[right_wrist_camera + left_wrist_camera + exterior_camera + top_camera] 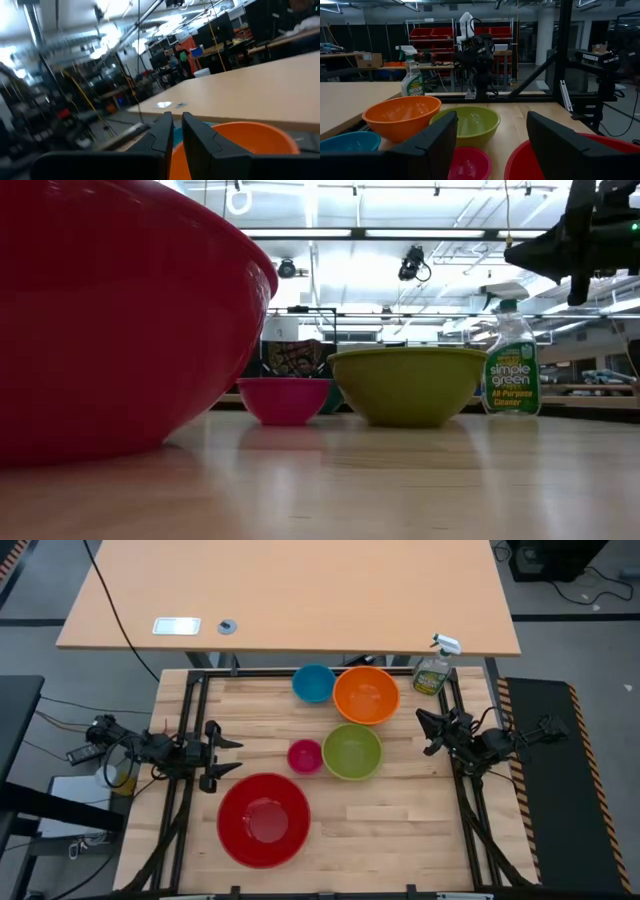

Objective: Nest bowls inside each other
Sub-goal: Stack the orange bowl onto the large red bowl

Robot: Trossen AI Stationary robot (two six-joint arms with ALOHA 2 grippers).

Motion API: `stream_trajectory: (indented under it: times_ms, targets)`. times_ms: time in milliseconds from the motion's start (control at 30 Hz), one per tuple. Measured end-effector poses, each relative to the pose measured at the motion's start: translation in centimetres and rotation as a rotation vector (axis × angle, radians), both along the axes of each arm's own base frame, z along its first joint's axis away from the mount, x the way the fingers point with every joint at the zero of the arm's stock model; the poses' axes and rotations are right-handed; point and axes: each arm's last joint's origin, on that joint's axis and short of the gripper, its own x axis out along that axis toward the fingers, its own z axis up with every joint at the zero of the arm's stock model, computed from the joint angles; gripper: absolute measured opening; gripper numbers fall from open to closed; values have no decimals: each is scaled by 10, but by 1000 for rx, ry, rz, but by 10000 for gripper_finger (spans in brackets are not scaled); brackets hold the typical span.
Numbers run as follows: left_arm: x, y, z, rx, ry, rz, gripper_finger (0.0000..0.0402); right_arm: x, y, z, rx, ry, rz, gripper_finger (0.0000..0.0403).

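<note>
Bowls (351, 752): five lie apart on the table (400, 830), none nested.

Largest bowl (263, 820) at lower left of the desk (400, 820); four smaller bowls (350, 715) clustered upper centre; spray bottle (433, 670) upper right.

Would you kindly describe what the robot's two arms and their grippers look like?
Both arms are dark, near-black, jointed, with thin cables trailing along them. The left gripper and right gripper each end in two tapering, pointed black fingers. White "TROSSEN" lettering marks a black part of the rig.
</note>
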Motion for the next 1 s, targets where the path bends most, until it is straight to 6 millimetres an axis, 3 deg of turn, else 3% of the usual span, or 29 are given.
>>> stream_trajectory:
  times_ms: [133, 233, 367, 667, 800, 1000]
  targets:
    - [0, 0, 0, -105, -2, -15, 243, -9, -6, 16, 66, -199, -68, 50]
    - [0, 0, 0, -253, -8, -33, 243, -14, -9, 32, -82, -295, -15, 50]
    - [-1, 2, 6, -238, -58, -9, 243, -10, -10, 66, -234, -242, 50, 50]
    - [-6, -1, 23, -102, -107, -174, 243, 51, -23, 123, -101, 306, -52, 50]
    - [-6, -2, 23, -34, -110, -210, 243, 82, -28, 127, -82, 460, -47, 50]
    - [-6, -2, 24, -10, -124, -185, 243, 123, -30, 128, -169, 549, 9, 50]
